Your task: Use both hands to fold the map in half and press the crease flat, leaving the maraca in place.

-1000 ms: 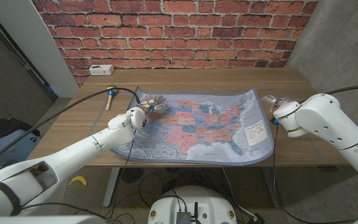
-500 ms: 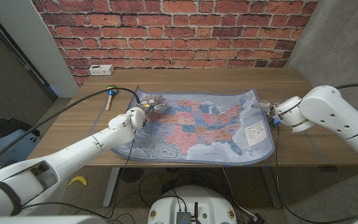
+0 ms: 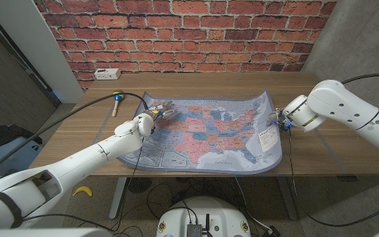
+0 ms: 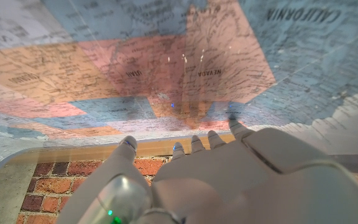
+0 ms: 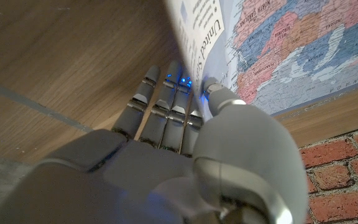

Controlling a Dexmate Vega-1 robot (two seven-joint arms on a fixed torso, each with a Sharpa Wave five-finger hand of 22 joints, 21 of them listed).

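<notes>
The map (image 3: 216, 135) of the United States lies spread on the wooden table (image 3: 328, 148). My left hand (image 3: 160, 112) rests on its far left part with fingers spread, and its fingertips (image 4: 128, 142) reach to the printed sheet (image 4: 166, 62). My right hand (image 3: 283, 119) pinches the map's right edge, which is lifted and curls inward. In the right wrist view the thumb (image 5: 219, 99) lies on the printed side (image 5: 291, 43), with the other fingers behind the sheet. The maraca (image 3: 116, 99) lies on the table left of the map's far corner, apart from both hands.
A white power strip (image 3: 106, 72) sits at the table's far left edge, against the brick wall. A black cable (image 3: 97, 103) runs from my left arm across the table, near the maraca. Bare wood shows right of the map and behind it.
My right hand has moved left, taken hold of the map's right edge and drawn it inward, so that side now stands up off the table. The left hand has stayed in place.
</notes>
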